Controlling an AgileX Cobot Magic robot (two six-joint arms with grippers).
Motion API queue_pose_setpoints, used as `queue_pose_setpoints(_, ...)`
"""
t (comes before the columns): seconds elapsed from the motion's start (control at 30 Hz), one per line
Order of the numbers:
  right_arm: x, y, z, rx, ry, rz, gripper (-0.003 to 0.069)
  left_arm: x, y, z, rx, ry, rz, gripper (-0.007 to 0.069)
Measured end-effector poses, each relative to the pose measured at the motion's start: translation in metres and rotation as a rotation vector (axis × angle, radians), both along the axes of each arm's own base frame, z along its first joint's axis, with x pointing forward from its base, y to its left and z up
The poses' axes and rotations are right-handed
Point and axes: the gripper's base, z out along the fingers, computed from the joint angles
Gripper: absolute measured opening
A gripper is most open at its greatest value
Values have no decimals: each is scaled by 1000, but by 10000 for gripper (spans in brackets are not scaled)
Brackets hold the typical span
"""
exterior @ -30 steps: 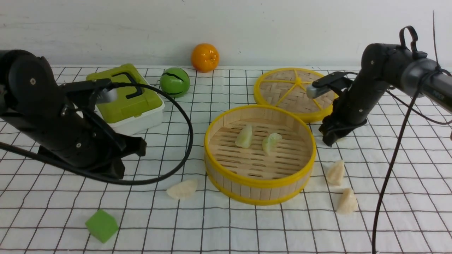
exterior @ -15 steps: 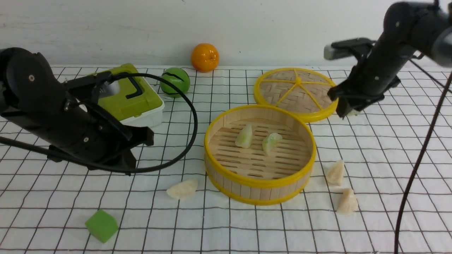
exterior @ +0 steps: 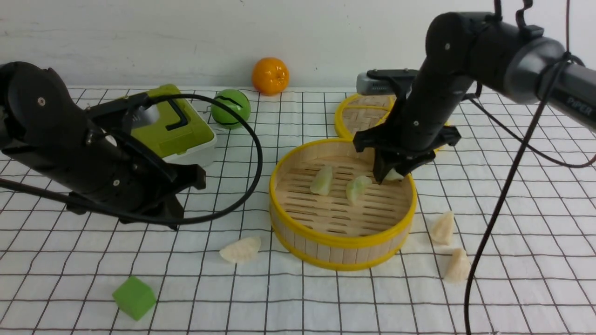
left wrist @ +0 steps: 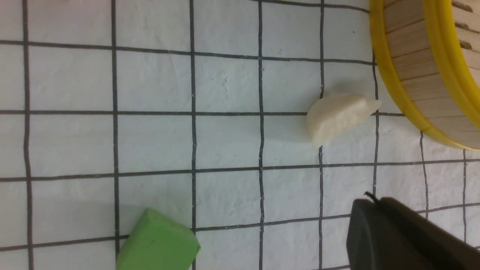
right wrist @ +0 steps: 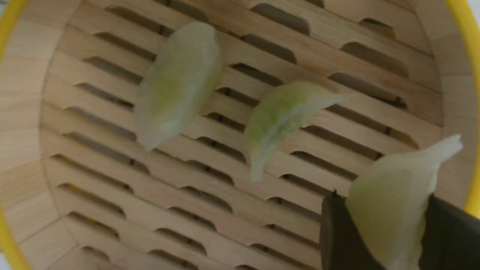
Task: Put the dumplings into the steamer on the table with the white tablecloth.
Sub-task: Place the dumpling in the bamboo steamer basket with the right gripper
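Note:
The bamboo steamer with yellow rims stands mid-table on the white tablecloth. Two pale green dumplings lie on its slats. My right gripper hangs over the steamer's far right side, shut on a third green dumpling. Cream-white dumplings lie on the cloth: one in front-left of the steamer, two to its right. My left gripper is shut and empty, low over the cloth, apart from the left cream dumpling.
The woven lid lies behind the steamer, partly hidden by my right arm. A green-lidded white box, a green ball and an orange sit at the back. A green foam cube lies front left.
My right arm has lifted from the cloth right of the steamer and swung left over it, carrying a green dumpling. The left arm shifted slightly right.

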Motion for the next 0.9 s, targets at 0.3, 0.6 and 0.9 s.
queue_pose_setpoints(0.3, 7, 1, -25, 20, 38, -141, 253, 2, -1, 1, -14, -26, 10, -13)
queue_pose_setpoints(0.6, 8, 2, -36, 29, 79, -218, 304, 2, -1, 2, -15, -27, 11, -13)
queue_pose_setpoints(0.9, 8, 5, -35, 75, 94, -262, 494, 2, -1, 1, -15, -26, 11, -12)
